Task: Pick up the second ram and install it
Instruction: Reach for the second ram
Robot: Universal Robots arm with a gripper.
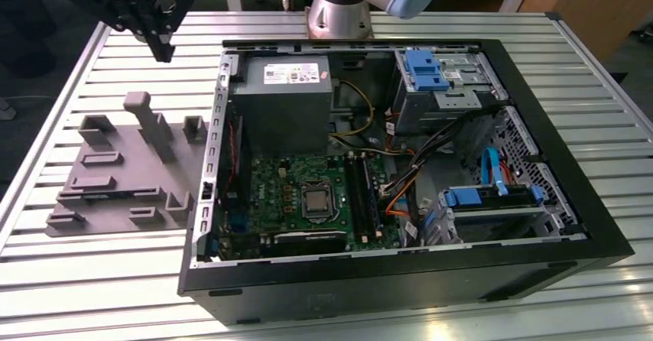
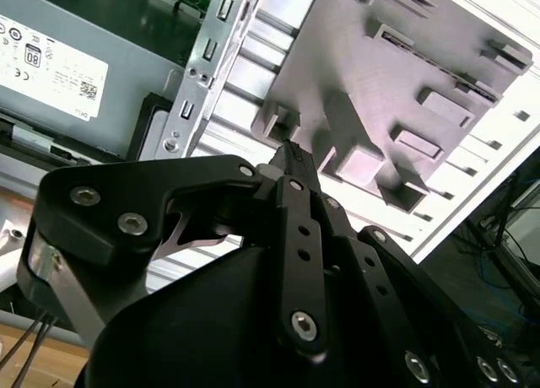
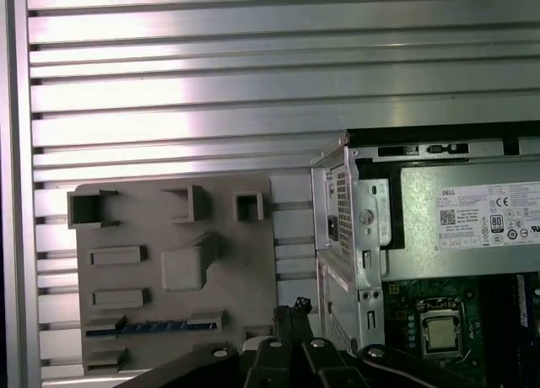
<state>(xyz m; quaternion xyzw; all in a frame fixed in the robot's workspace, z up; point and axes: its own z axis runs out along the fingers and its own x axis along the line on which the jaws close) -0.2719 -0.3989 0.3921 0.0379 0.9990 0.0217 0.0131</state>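
— Around the claw (image 1: 164, 50)?
— Pinched narrow, empty, raised over the bench (image 1: 61, 280); grey fixture (image 1: 122, 173) nearby, open computer case (image 1: 408, 287) just beside.
— The second ram (image 3: 152, 326)?
— Seated in a fixture slot, seen in the first wrist view, apart from the claw.
— Inside the case?
— Packed with motherboard (image 1: 296, 188), power supply (image 1: 281, 104), blue drive brackets (image 1: 423, 69), cables (image 1: 400, 188).

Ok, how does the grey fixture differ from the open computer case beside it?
The grey fixture is a low grey plate with posts and slots; the computer case is a deep black box. The fixture is smaller; the case holds a motherboard and cables. Both lie on the slatted table.
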